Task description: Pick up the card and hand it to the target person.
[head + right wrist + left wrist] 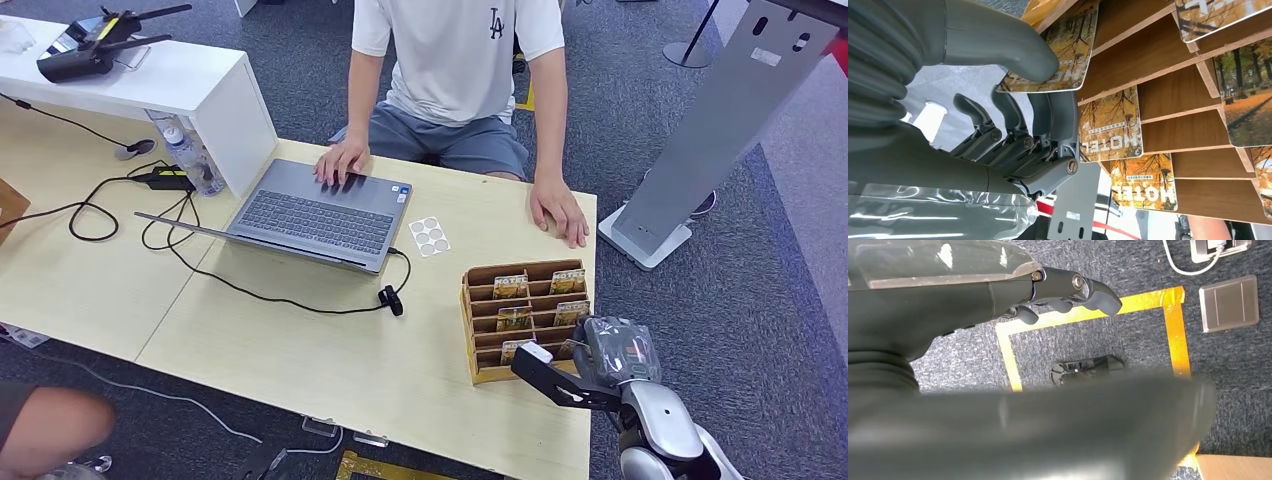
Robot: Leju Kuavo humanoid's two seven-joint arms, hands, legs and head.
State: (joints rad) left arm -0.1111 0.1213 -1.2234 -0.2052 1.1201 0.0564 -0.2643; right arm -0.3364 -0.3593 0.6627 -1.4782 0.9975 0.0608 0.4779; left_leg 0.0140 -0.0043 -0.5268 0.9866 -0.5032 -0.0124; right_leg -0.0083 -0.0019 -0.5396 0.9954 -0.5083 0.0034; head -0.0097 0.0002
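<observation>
Laptop (320, 213) lies left on the desk (300, 360), a person (455, 70) seated behind it. Right of it stands the wooden card rack (525, 318). The right hand (1013, 100) touches a hotel card (1060, 55) with its thumb at the rack's near slot. The left hand (1058, 295) hangs over carpet, fingers curled, holding nothing.
</observation>
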